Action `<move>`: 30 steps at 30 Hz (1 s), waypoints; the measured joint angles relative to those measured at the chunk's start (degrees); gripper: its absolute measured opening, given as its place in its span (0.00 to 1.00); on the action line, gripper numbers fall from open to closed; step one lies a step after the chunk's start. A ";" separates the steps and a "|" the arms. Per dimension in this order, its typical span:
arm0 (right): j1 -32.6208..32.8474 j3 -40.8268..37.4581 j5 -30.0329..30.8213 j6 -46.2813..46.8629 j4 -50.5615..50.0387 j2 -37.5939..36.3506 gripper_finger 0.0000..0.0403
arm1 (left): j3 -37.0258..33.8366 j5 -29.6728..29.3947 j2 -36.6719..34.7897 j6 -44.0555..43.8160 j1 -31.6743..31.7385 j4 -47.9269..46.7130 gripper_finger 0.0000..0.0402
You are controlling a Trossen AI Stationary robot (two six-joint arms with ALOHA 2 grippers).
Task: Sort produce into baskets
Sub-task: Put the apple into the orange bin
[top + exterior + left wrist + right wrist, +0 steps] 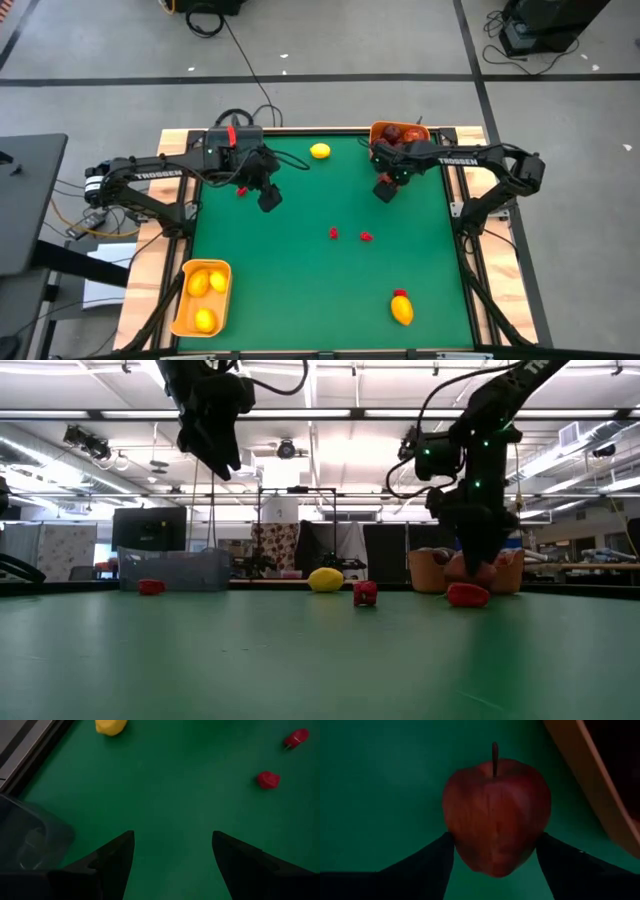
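A dark red apple (495, 815) with a brown stem is held on or just above the green mat, just on the near side of the far-right orange basket (400, 131), which holds dark red fruits. My right gripper (385, 190) points down over the apple and is shut on it. My left gripper (268, 198) hangs open above the mat at the far left with nothing between its fingers (115, 860). A yellow lemon (320, 151) sits near the far edge. Small red bits (334, 233) (367, 237) lie mid-table. The near-left orange basket (178, 300) holds lemons. My right gripper has the apple's two round sides (451, 827) between its two fingers, which come from above and point down. The apple lies on its side with its stem (494, 757) level. Whether it rests on the mat or is just clear of it, I cannot tell.
A grey translucent tray (175, 568) stands at the far left by my left arm. Another lemon (402, 311) with a red piece beside it lies near the front right, and a red bit (242, 190) lies under the left arm. The middle of the mat is open.
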 joint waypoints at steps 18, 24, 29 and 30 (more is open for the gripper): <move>-7.15 15.81 6.39 -9.64 -2.73 -7.78 0.36 | 0.00 -0.02 0.00 -1.18 0.02 -2.14 0.68; -9.08 15.81 -9.24 -4.19 -1.62 -7.25 0.41 | 0.00 0.08 0.00 -1.57 0.02 -2.17 0.68; -5.32 15.78 -7.20 -4.27 -0.46 -7.00 0.49 | 0.00 0.94 0.00 -1.36 -0.14 -2.34 0.67; -4.61 15.64 -6.30 -4.58 0.25 -7.00 0.51 | 0.00 1.39 0.00 -1.34 -0.24 -2.36 0.66</move>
